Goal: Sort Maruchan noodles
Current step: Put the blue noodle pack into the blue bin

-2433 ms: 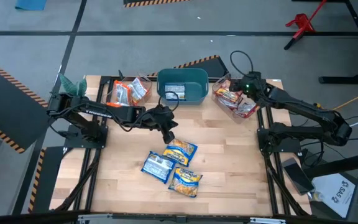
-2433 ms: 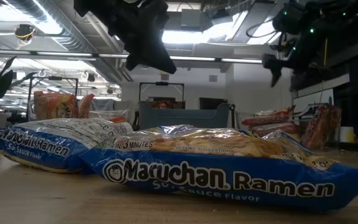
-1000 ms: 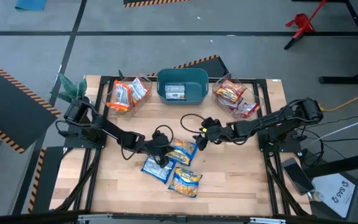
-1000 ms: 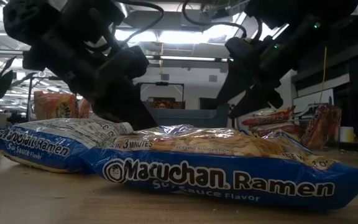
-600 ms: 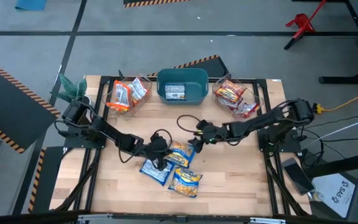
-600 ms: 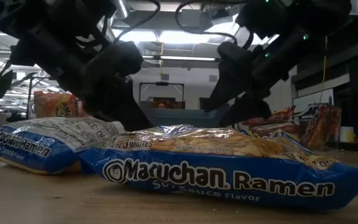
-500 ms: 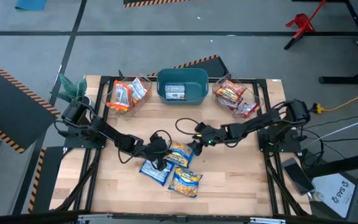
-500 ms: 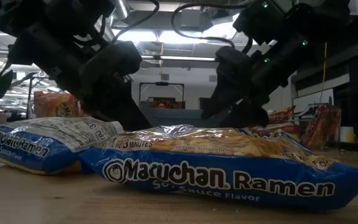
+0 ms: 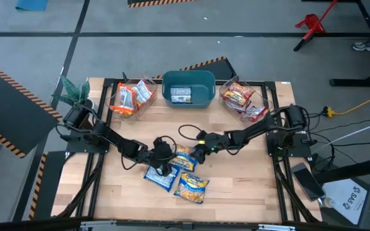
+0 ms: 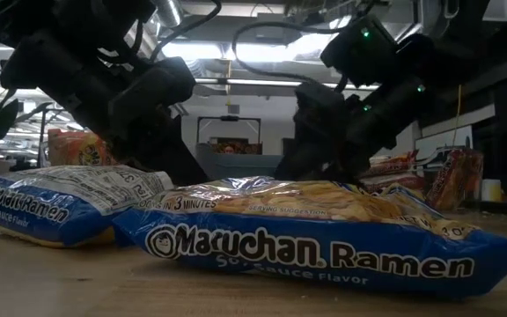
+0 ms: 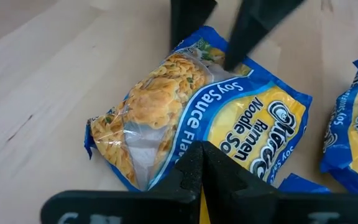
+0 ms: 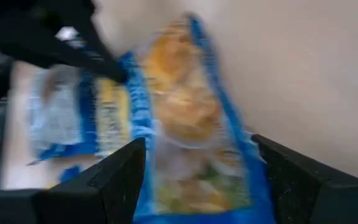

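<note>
Three blue Maruchan noodle packets lie flat at the table's middle: a middle one, a blue-white one to its left, and a near one. My left gripper is shut, its tips at the middle packet's left long edge. My right gripper is open. Its fingers stand on either side of the same packet's right end; whether they touch it I cannot tell. My left gripper's shut fingertips lie over the middle packet's long edge, about midway along it. They come slanting down from the table's left. The packet lies flat on the table. Whether the tips press on it I cannot tell.
A teal bin holding a packet stands at the far middle. Clear containers flank it, one with orange packets at far left and one with dark red packets at far right. Bare wood lies near the front edge.
My right gripper has come down and toward the table's left, tipping downward, until its open fingers straddle the middle packet's right end. The blue-white packet has slid a little toward the table's left edge.
</note>
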`<action>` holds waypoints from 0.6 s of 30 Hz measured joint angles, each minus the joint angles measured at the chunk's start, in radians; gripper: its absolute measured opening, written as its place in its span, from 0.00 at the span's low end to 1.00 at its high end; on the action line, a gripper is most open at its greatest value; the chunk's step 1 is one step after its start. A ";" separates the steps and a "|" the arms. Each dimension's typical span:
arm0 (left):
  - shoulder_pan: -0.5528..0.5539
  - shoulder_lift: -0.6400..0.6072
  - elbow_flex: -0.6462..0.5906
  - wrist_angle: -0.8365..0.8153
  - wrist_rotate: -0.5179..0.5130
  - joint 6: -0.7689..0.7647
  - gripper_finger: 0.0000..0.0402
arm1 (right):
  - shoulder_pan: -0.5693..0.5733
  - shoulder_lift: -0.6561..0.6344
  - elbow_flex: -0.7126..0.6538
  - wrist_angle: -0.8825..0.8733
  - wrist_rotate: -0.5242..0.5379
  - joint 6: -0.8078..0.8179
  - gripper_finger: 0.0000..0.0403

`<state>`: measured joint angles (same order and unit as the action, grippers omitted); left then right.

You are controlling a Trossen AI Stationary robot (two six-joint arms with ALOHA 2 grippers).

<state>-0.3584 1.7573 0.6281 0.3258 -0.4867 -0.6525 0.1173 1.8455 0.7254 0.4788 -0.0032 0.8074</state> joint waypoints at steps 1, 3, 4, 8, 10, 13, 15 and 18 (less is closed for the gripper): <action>0.000 0.000 0.000 -0.001 -0.003 0.000 0.00 | 0.000 0.015 0.000 0.038 -0.028 0.002 0.68; 0.000 0.000 0.000 -0.003 -0.010 0.000 0.00 | 0.000 0.041 0.000 0.095 -0.061 0.022 0.68; 0.000 0.000 0.000 -0.003 -0.012 0.000 0.00 | 0.000 0.052 0.000 0.117 -0.068 0.030 0.68; 0.000 0.000 -0.001 -0.004 -0.027 0.000 0.00 | 0.000 0.087 0.005 0.171 -0.068 0.038 0.68; 0.000 0.000 -0.001 -0.004 -0.032 0.000 0.00 | 0.000 0.099 0.005 0.194 -0.071 0.038 0.68; 0.000 0.001 -0.002 -0.005 -0.047 0.000 0.00 | 0.000 0.101 0.005 0.194 -0.060 0.044 0.66; 0.001 0.001 -0.002 -0.006 -0.056 0.000 0.00 | 0.000 0.101 0.005 0.192 -0.061 0.046 0.62; 0.001 0.002 -0.003 -0.008 -0.079 0.001 0.00 | 0.000 0.102 0.005 0.187 -0.060 0.052 0.53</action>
<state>-0.3571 1.7593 0.6247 0.3176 -0.5661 -0.6512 0.1173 1.9476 0.7300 0.6657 -0.0627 0.8597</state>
